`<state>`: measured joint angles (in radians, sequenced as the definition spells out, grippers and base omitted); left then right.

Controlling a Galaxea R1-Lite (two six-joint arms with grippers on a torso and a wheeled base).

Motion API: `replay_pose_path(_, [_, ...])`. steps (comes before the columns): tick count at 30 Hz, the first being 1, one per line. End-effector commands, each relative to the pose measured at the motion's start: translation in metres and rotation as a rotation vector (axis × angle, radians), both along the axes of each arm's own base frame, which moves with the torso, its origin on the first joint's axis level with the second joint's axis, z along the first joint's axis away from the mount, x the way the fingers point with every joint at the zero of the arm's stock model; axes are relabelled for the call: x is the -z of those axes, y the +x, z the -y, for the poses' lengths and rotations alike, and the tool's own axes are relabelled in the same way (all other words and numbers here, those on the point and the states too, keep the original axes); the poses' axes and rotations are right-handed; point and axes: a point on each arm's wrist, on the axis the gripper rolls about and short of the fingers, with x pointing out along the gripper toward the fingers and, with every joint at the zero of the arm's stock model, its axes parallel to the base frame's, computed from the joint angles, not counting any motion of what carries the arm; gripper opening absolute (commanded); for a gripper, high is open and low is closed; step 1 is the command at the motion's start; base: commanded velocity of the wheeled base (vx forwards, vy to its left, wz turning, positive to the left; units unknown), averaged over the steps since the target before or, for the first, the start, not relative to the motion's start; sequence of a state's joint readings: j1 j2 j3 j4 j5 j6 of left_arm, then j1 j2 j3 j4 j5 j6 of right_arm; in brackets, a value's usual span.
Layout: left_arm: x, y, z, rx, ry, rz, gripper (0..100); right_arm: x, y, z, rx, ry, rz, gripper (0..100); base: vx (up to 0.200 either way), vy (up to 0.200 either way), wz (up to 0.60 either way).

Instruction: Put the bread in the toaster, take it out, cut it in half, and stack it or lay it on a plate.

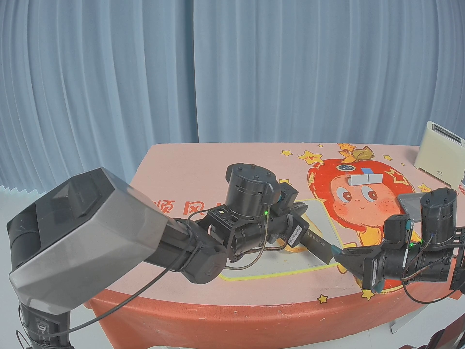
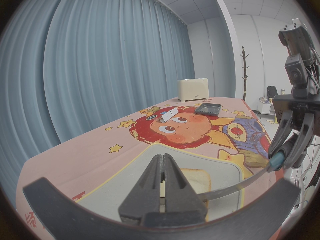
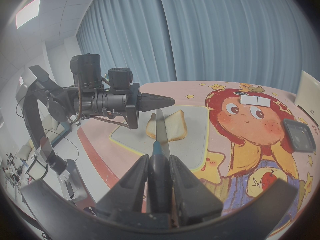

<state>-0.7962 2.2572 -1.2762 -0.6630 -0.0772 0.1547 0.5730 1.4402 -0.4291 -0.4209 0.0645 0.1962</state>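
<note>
Head view: pink table [image 1: 193, 170], blue curtain [image 1: 145, 59], right end effector [image 1: 345, 256] around knife [image 1: 317, 245]

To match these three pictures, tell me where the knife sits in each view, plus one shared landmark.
Head view: knife runs from the right tool onto the cutting board.
Left wrist view: knife slants from the right tool down to the bread.
Right wrist view: knife points straight out, blade over the bread.
Shared landmark: white label on the cartoon forehead.

bread [image 3: 173, 125]: pale slice flat on board [image 3: 193, 129], possibly halved | toaster [image 1: 441, 153]: cream, upright, well apart
</note>
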Motion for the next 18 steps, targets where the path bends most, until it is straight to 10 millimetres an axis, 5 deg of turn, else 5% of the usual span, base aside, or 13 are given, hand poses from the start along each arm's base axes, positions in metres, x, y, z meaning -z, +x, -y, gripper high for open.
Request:
replay_pose_path(1, [-0.003, 0.002, 0.003, 0.003, -0.007, 0.007, 0, 0.002, 0.0, 0.0, -0.001, -0.006, -0.009, 0, 0.0, 0.0, 0.0])
replay_pose_path(11, [-0.046, 0.0, -0.001, -0.003, -0.086, 0.081, 0, 0.001, 0.001, 0.0, 0.0, 0.0, -0.002, 0, 0.0, 0.0, 0.0])
replay_pose_path(18, [-0.054, -0.009, -0.006, 0.007, -0.09, 0.094, 0, -0.002, 0.002, -0.001, 0.0, 0.011, 0.009, 0, 0.0, 0.0, 0.0])
